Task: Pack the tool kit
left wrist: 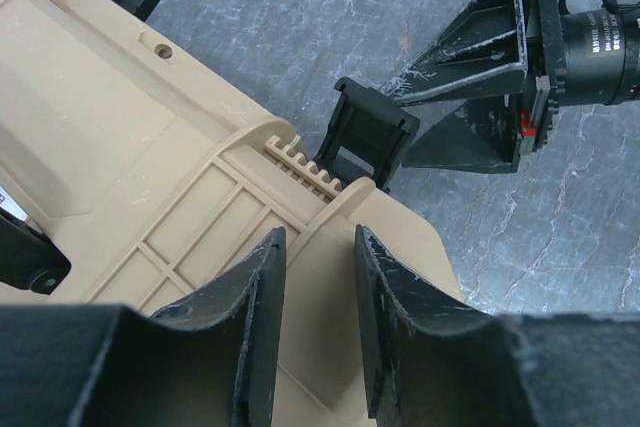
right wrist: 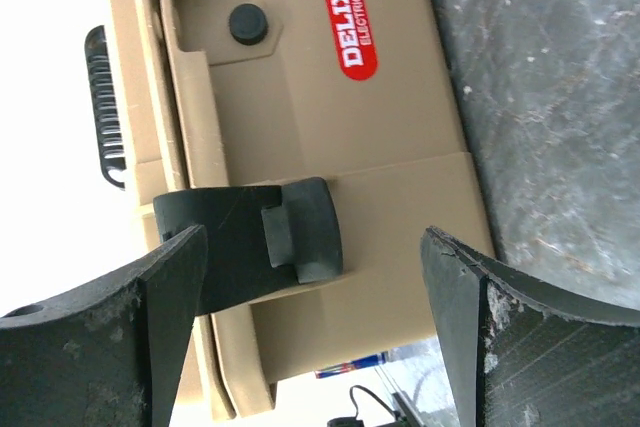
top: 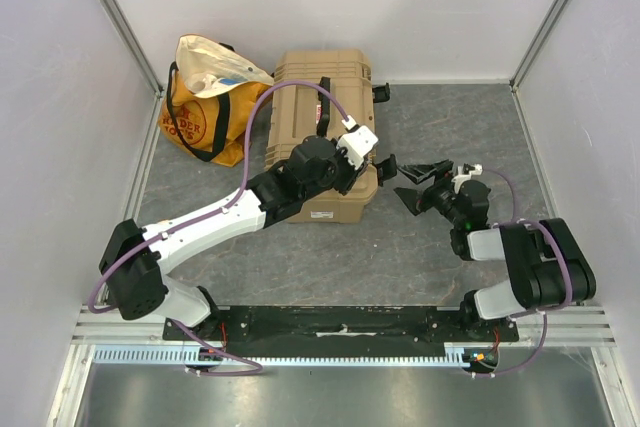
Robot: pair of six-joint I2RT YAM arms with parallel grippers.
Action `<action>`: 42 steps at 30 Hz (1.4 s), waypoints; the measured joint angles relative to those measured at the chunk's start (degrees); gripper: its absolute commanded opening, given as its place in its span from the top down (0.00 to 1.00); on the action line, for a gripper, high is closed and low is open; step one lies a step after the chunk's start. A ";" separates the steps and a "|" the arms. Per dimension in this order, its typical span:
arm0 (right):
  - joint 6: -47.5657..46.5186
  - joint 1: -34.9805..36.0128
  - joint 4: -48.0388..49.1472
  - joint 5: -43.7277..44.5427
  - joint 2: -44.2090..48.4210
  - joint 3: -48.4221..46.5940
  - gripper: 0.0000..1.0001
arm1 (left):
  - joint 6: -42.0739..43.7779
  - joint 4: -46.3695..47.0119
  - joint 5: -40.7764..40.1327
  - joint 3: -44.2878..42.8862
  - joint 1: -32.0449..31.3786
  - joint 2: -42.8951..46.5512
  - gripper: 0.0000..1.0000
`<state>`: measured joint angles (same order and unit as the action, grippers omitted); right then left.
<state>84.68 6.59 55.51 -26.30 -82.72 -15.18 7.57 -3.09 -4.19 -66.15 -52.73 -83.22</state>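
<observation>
The tool kit [top: 315,97] is a tan ribbed case lying shut at the back of the table, and none of its hand tools show. My left gripper [top: 372,169] hovers over its near right corner [left wrist: 150,177]. Its jaws [left wrist: 318,237] stand a narrow gap apart with nothing between them. A black latch [left wrist: 365,132] sticks out from the case's edge just beyond them. My right gripper [top: 412,187] is wide open and points at that side of the case. In the right wrist view the latch [right wrist: 255,237] lies between its fingers [right wrist: 170,327], untouched, below a red label [right wrist: 349,22].
An orange-yellow cloth bag [top: 205,107] leans against the case's left side. A second black latch [top: 380,92] juts from the case's far right. White walls [top: 60,97] close the table on three sides. Grey tabletop [top: 330,257] lies in front of the case.
</observation>
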 measured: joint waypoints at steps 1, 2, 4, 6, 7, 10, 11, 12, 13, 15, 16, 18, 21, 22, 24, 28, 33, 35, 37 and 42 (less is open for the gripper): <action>0.83 0.33 1.99 0.07 -1.05 -0.09 0.08 | 0.00 0.13 0.02 0.11 0.00 0.02 0.61; 1.64 0.50 3.93 0.11 -2.23 -0.31 0.08 | 0.00 0.22 0.04 0.15 0.00 0.02 0.61; 3.06 1.18 7.56 -0.04 -4.50 -0.94 0.08 | 0.00 0.26 0.07 0.17 0.00 0.02 0.61; 4.70 2.58 11.67 -0.85 -7.52 -2.05 0.08 | 0.00 0.26 0.09 0.17 0.00 0.02 0.61; 5.44 3.13 13.22 -1.07 -8.76 -2.58 0.07 | 0.00 0.26 0.09 0.17 0.00 0.02 0.61; 6.99 4.72 15.93 -1.77 -11.54 -3.69 0.07 | 0.00 0.24 0.07 0.17 0.00 0.02 0.61; 7.43 5.38 16.70 -2.05 -12.46 -4.00 0.08 | 0.00 0.24 0.04 0.17 0.00 0.02 0.61; 8.00 5.77 17.16 -1.79 -13.07 -4.20 0.08 | 0.00 0.22 0.04 0.17 0.00 0.02 0.61; 8.41 5.84 17.49 -1.73 -13.70 -4.39 0.07 | -0.02 0.22 0.02 0.17 0.00 0.02 0.61; 8.98 6.10 17.88 -1.25 -14.53 -4.55 0.07 | -0.02 0.24 0.04 0.17 0.00 0.02 0.61; 9.27 6.23 18.03 -1.01 -14.84 -4.57 0.07 | 0.00 0.22 0.04 0.15 0.00 0.02 0.61; 9.88 6.45 18.27 -0.70 -15.41 -4.59 0.06 | -0.02 0.22 0.04 0.15 0.00 0.02 0.61; 10.88 6.80 18.36 -0.22 -16.24 -4.63 0.05 | -0.02 0.20 0.02 0.15 0.00 0.02 0.61; 11.19 6.91 18.43 -0.15 -16.50 -4.63 0.05 | -0.02 0.17 0.02 0.11 0.00 0.02 0.61; 11.76 7.13 18.45 0.24 -16.90 -4.66 0.02 | -0.04 0.09 -0.04 0.07 -0.02 0.02 0.61; 13.53 8.00 18.69 1.92 -18.18 -4.68 0.02 | -0.07 -0.26 -0.17 -0.22 -0.02 -0.11 0.60; 19.06 10.14 18.84 5.38 -19.89 -4.59 0.02 | -0.09 -1.03 -0.26 -0.85 -0.02 -0.42 0.60; 21.29 11.15 18.80 7.10 -19.52 -4.31 0.02 | -0.09 -1.20 -0.31 -0.98 -0.02 -0.48 0.60; 23.12 11.85 18.51 8.50 -18.32 -3.78 0.02 | -0.09 -1.27 -0.39 -1.03 -0.07 -0.48 0.60; 25.77 12.33 15.91 11.02 -12.63 -2.86 0.12 | -0.11 -1.46 -0.68 -1.25 -0.13 -0.61 0.60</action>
<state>110.45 18.92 71.42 -15.29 -95.35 -18.04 7.46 -4.56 -4.86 -67.40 -52.86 -83.83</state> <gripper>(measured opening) 0.923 0.394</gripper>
